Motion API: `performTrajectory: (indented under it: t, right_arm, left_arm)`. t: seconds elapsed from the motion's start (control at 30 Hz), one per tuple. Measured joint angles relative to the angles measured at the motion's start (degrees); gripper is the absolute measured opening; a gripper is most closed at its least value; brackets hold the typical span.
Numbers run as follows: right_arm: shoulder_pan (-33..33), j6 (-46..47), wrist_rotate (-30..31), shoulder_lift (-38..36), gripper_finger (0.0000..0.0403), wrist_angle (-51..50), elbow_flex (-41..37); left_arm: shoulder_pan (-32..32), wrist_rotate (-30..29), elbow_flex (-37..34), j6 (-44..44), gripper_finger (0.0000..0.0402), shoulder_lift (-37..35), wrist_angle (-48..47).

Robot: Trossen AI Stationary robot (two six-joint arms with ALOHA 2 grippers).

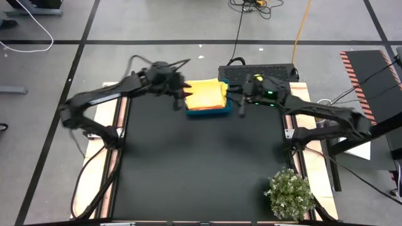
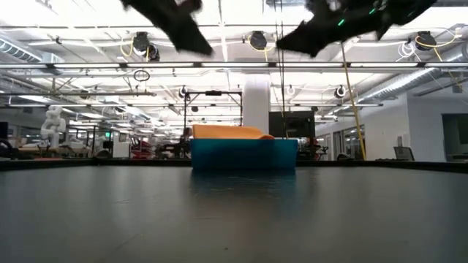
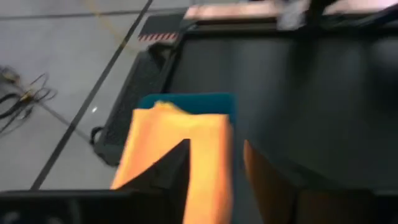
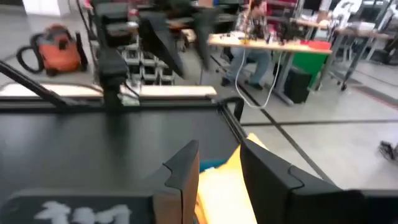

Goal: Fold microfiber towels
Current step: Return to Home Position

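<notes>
Matte tabletop (image 1: 201, 157), soft folded orange towel (image 2: 227, 132)

Folded and piled as a flat stack of microfiber towels (image 1: 206, 94) inside the teal tray (image 1: 209, 113), at the middle of the table's (image 1: 201, 163) far edge. Orange on top, spanning nearly wall to wall, rising slightly above the rim. Lower layers hard to separate.

Grey floor (image 1: 157, 22) crossed by black tape lines (image 1: 157, 43); cables (image 1: 254, 5) coil at twelve o'clock. In the hall behind stand a white column (image 2: 256, 95), bright ceiling lamps (image 2: 257, 39), and a desk (image 4: 280, 43) with a seated person (image 4: 255, 28)
</notes>
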Motion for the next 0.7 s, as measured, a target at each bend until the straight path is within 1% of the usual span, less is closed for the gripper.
performTrajectory:
  t: [0.03,0.1,0.23,0.27,0.37,0.43,0.5,0.6,0.7]
  right_arm:
    - [0.46,0.23,0.05,-2.65,0.0106,-2.13,0.0]
    - [1.77,0.48,0.03,-8.54,0.0098,-6.92,0.0]
    - [5.88,3.23,-0.01,-19.16,0.008,-16.24,0.0]
    - [6.98,4.33,-0.03,-21.48,0.0076,-18.55,0.0]
    - [9.84,6.33,0.66,-28.22,0.0062,-25.34,0.0]
    - [11.68,6.53,2.99,-32.01,0.0054,-29.68,0.0]
    - [13.61,6.19,5.13,-35.37,0.0045,-33.19,-0.61]
    - [16.59,6.8,7.79,-39.71,0.0033,-31.37,-5.67]
    - [19.4,7.98,11.32,-42.36,0.0022,-26.1,-13.56]
  left_arm:
    - [-1.23,-0.2,-0.43,-0.75,0.0141,-3.09,-1.52]
    - [-4.1,-0.37,-1.41,-1.79,0.0106,-8.77,-1.15]
    - [-10.27,-2.05,-7.07,-4.84,0.0025,-20.98,-1.83]
    - [-11.63,-2.61,-8.95,-5.38,0.0013,-23.59,-1.81]
    - [-15.87,-6.36,-15.53,-9.0,0.0011,-32.18,-1.96]
    - [-18.1,-8.81,-20.06,-11.37,0.0009,-37.95,-0.73]
    - [-20.13,-9.88,-25.27,-13.31,0.0004,-43.28,0.97]
    - [-22.76,-9.89,-33.5,-15.97,0.0007,-50.4,5.22]
    - [-24.47,-10.18,-41.34,-18.33,0.0007,-56.84,8.77]
